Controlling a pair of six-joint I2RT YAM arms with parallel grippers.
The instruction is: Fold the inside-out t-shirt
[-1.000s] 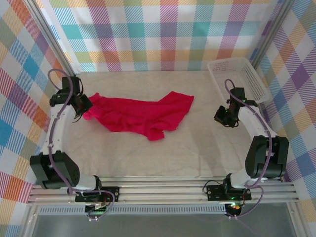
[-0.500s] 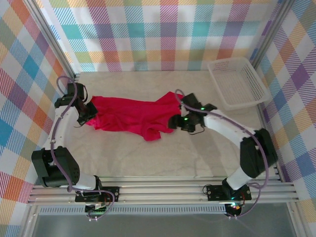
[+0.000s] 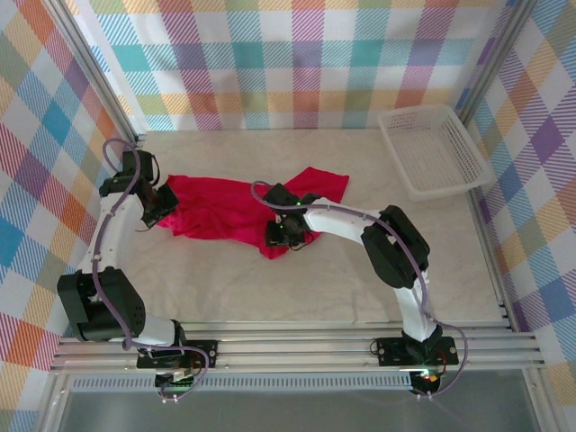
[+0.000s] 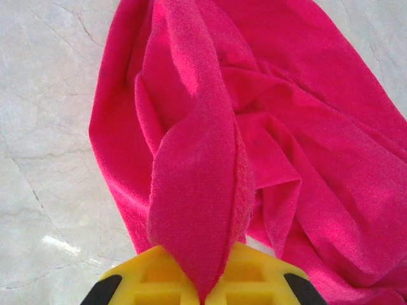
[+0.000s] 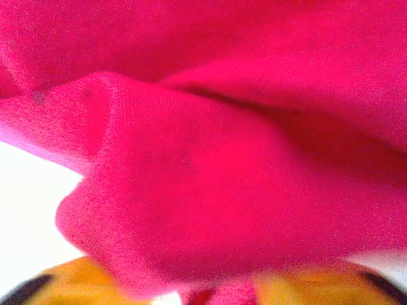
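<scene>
Left wrist cam: left gripper (image 4: 202, 297) jaws closed, pinching a fold of the inside-out t-shirt (image 4: 267, 127); right gripper (image 5: 213, 295) has fabric bunched btwn its jaws, can't tell if clamped; shirt lies crumpled on table (image 3: 360, 279) left-centre, white basket (image 3: 436, 153) well apart, far right.

Left tool (image 4: 202, 287) clamped shut, right arm (image 3: 346, 216) stretched leftward

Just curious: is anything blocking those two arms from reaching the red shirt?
Nothing visible. The left gripper has its jaws shut on a fold of the shirt; the right gripper is against its near edge.
</scene>
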